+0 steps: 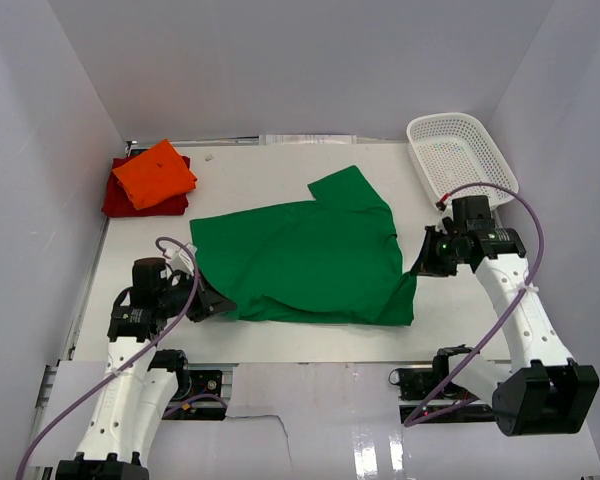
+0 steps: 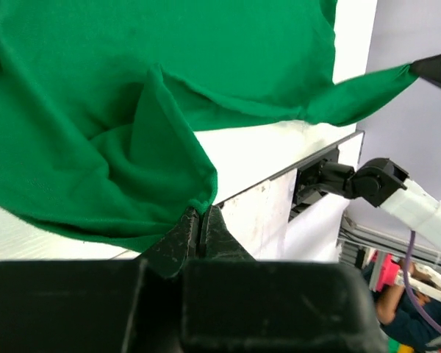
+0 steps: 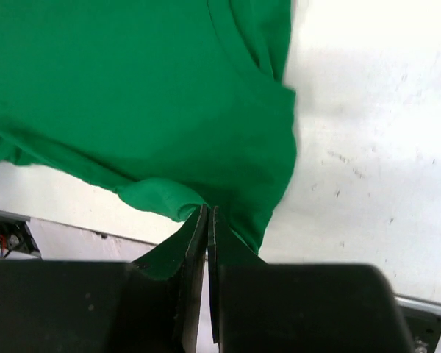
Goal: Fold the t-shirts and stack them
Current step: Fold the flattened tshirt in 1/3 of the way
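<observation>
A bright green t-shirt (image 1: 310, 255) lies spread and rumpled across the middle of the white table (image 1: 260, 170). My left gripper (image 1: 220, 298) is shut on its near left corner; the left wrist view has that cloth (image 2: 110, 125) pinched at the fingertips (image 2: 201, 213). My right gripper (image 1: 420, 262) is shut on the shirt's right edge, with green cloth (image 3: 154, 95) bunched at its tips (image 3: 208, 211). A folded orange t-shirt (image 1: 155, 173) rests on a folded dark red t-shirt (image 1: 120, 198) at the far left corner.
A white mesh basket (image 1: 460, 155) stands at the far right corner, just behind my right arm. White walls close in the table on three sides. The table's near edge (image 2: 279, 176) runs just under my left gripper.
</observation>
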`<state>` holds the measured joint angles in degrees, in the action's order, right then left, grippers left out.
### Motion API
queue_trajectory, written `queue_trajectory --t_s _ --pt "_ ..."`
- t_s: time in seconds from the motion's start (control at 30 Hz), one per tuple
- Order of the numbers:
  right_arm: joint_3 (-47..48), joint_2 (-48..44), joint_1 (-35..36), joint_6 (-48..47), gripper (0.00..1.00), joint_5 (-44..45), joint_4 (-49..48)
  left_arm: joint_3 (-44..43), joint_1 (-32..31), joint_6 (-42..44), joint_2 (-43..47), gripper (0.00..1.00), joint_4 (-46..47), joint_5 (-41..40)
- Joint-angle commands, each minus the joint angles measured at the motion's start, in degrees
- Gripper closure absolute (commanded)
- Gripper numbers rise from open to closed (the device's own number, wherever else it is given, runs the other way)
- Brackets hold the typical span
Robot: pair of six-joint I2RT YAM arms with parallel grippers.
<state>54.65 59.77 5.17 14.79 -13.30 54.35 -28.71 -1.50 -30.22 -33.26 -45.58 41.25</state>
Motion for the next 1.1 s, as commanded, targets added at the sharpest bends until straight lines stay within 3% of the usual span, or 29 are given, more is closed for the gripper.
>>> queue_trajectory --t_s 0.0,0.17,0.3,0.67,0.9,1.07 --pt "5.5 2.7 0.2 -0.5 0.92 1.0 -6.4 -6.0 -0.3 2.4 0.1 1.00 -0.9 -3.2" --pt "10.1 7.4 0.1 -0.8 0.92 0.5 -8.2 -13.4 -0.3 0.3 -0.1 1.00 -7.2 -19.7" --pt "13.9 10.8 0.8 -1.3 0.92 -1.7 -8.8 -15.8 -0.2 -3.3 0.4 1.00 -10.0 -28.1" --pt "20.5 21.4 4.5 -1.6 0.92 -2.6 -11.5 -10.0 -0.3 -10.2 3.9 1.00 -16.7 -23.2" --pt "24.9 25.5 5.3 -2.4 0.92 -2.2 -11.2 -13.8 -0.2 -9.1 0.3 1.00 -23.1 -25.5" --pt "26.8 28.0 5.3 -3.0 0.92 -2.4 -11.5 -21.6 -0.7 -9.2 -8.1 1.00 -31.9 -34.1"
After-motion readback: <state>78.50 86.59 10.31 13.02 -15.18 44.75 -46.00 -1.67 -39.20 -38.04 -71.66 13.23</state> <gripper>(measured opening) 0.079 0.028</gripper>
